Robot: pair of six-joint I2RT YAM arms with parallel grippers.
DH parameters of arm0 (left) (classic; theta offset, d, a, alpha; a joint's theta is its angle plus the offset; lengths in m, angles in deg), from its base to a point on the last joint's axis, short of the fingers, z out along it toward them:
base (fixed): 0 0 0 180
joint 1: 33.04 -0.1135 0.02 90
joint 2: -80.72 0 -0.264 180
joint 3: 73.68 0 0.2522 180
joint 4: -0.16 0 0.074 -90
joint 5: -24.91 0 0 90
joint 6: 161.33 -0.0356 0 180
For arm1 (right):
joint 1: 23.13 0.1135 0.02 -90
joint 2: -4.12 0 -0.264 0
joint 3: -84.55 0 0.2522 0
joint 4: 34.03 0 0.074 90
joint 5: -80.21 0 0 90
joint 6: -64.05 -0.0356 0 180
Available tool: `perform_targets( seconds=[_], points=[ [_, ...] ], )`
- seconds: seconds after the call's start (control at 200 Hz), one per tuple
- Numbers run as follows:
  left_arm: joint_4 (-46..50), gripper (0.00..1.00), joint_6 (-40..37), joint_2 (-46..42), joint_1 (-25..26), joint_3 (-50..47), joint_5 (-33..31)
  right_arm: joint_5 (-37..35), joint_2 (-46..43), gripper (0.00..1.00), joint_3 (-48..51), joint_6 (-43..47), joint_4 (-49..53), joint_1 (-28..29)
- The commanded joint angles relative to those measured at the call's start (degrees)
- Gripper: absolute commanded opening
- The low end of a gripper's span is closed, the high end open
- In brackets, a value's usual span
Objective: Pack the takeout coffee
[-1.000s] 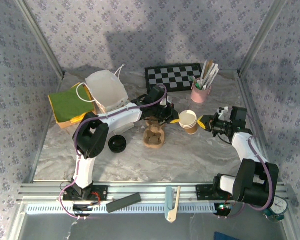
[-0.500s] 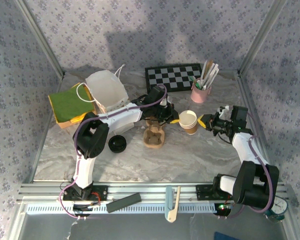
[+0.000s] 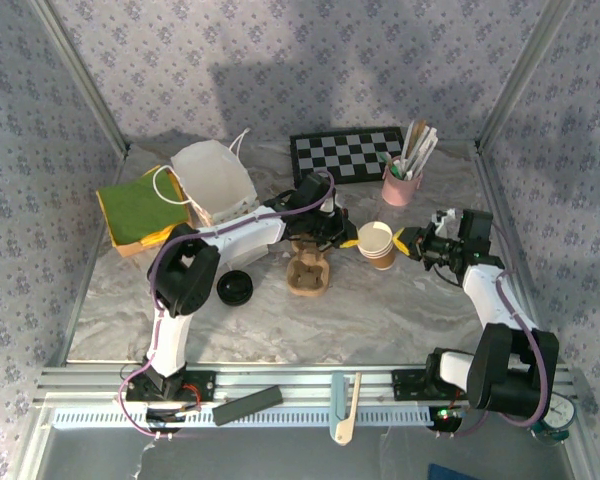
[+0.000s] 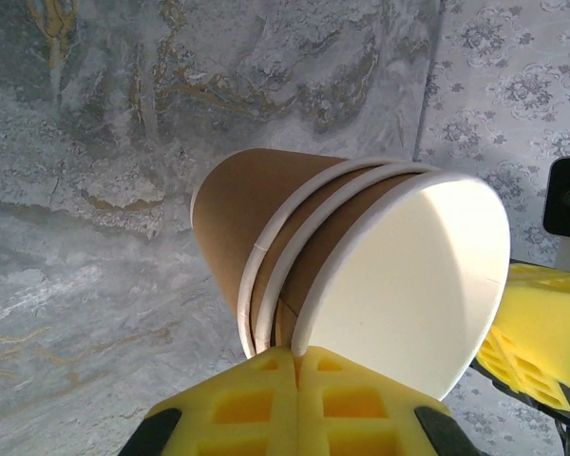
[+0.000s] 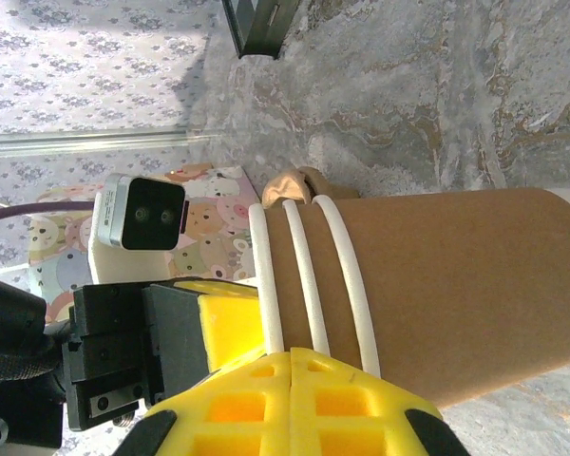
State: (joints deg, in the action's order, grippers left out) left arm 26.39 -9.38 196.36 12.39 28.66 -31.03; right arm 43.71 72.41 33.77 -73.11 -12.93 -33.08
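**A:** ok so where's the coffee sitting? we're struggling to place it from the overhead cam

**B:** we've got the stack of kraft paper cups (image 3: 378, 243) standing upright on the marble-look tabletop (image 3: 380, 320), a bit right of centre. it's three cups nested together, white rims one above the other, open mouth facing up. the round black lid (image 3: 235, 288) is lying flat well off to the left, near the left arm's elbow

**A:** and the grippers?

**B:** one on each side of the stack. left gripper (image 3: 350, 240) reaches in from the left, right gripper (image 3: 408, 243) from the right. on both wrist cams we see the yellow pads (image 4: 237, 408) pressed flat together, tips right up against the stacked rims. whether a rim is nipped between them, we can't tell

**A:** what else is around?

**B:** brown moulded-pulp cup tray (image 3: 308, 272) just left of the stack, beside the left arm. pink cup of stirrers (image 3: 401, 185) sits behind the stack, checkerboard (image 3: 346, 155) further back, and a white bag (image 3: 215, 180) back left next to a green cloth (image 3: 140, 205)
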Motion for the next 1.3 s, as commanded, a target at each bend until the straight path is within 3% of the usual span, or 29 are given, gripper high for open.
perform_targets(
  seconds=[0.0,0.6,0.645,0.695,0.75,0.885,1.064,1.299],
  points=[
    [0.0,0.0,-1.3,0.4,0.4,2.1,1.7,-0.4,1.0,0.0,-1.6,-0.4,-0.6,0.8],
    [0.8,0.0,-1.7,0.1,0.4,2.5,1.3,-1.1,2.3,0.0,-0.3,-0.8,-0.5,0.7],
    [1.7,0.0,-2.2,0.0,0.4,2.9,0.9,-1.9,1.7,0.03,-1.2,0.6,2.0,0.6],
    [2.9,0.0,-2.9,-0.3,0.4,3.2,0.2,-2.9,0.9,0.13,-2.3,2.0,4.5,0.4],
    [4.9,0.0,-3.8,-0.5,0.4,4.1,-0.6,-4.0,0.2,0.15,-3.5,3.4,7.1,0.4],
    [9.8,0.0,-6.2,-0.6,0.6,6.6,-2.9,-9.3,-1.8,0.3,-6.6,7.3,14.6,1.3],
    [18.6,0.0,-10.7,0.6,1.5,11.8,-7.0,-19.7,-4.0,0.33,-11.9,10.6,23.8,5.0],
    [26.1,0.0,-15.2,2.6,3.1,17.7,-11.7,-30.9,-0.7,0.29,-18.7,16.3,32.3,12.4]
  ],
)
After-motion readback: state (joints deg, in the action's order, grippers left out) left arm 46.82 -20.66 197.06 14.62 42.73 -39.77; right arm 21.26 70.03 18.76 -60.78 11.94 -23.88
